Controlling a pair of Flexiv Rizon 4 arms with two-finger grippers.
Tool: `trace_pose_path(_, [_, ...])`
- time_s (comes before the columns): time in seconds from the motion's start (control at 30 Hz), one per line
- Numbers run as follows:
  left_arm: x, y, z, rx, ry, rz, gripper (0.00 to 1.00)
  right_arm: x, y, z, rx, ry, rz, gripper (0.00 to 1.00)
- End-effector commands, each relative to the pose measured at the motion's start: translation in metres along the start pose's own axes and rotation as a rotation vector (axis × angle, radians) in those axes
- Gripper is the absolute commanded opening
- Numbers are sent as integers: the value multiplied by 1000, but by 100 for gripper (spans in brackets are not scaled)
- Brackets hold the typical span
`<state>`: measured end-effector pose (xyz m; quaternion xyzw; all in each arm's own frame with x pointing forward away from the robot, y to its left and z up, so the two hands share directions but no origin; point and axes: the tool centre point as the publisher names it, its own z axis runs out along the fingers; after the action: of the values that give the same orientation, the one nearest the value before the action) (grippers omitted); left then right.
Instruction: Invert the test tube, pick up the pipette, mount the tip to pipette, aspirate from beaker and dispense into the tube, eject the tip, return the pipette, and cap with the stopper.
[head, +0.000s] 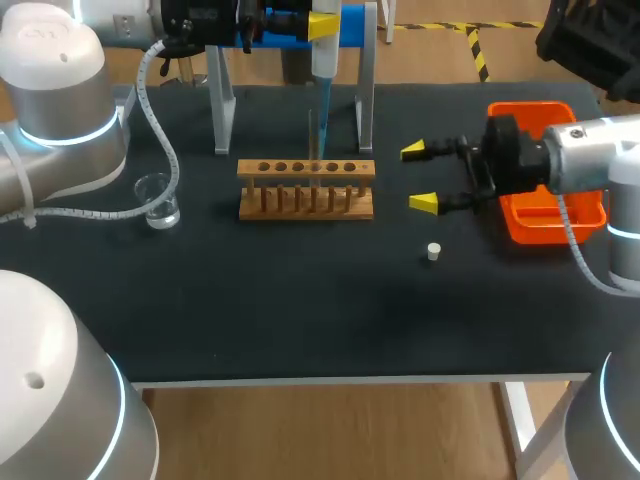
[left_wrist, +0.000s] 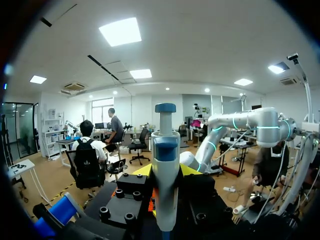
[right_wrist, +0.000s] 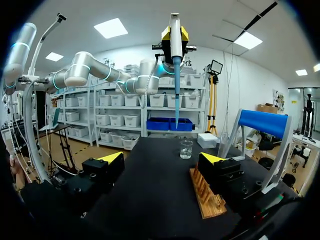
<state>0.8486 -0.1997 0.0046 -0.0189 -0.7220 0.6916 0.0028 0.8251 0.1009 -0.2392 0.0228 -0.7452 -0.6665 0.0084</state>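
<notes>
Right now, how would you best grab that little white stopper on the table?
Probably by its round sides, from straight above: the stopper sits low and alone on the table, with room to close from both sides. The open right gripper is nearest.

Matte black worktop (head: 300, 300) is carrying a pale-brown wooden tube rack (head: 306, 190), orange plastic tray (head: 550, 225), small white stopper (head: 433, 252) and clear glass beaker (head: 158, 203). White-and-blue plastic pipette (left_wrist: 165, 175) is showing a translucent blue tip (right_wrist: 176, 95). Right pincer (head: 418, 177) is showing black fingers, yellow ends.
</notes>
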Motion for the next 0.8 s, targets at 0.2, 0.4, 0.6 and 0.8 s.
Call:
trace_pose_path(0.2, [1, 1, 0, 4, -3, 2, 0, 4, 3, -3, 5, -5, -1, 100])
trace_pose_path(0.4, [1, 1, 0, 4, -3, 2, 0, 4, 3, -3, 5, -5, -1, 100])
trace_pose_path(0.6, [1, 1, 0, 4, -3, 2, 0, 4, 3, -3, 5, -5, -1, 100])
trace_pose_path(0.8, [1, 3, -6, 7, -13, 6, 0, 4, 3, -3, 5, -5, -1, 100])
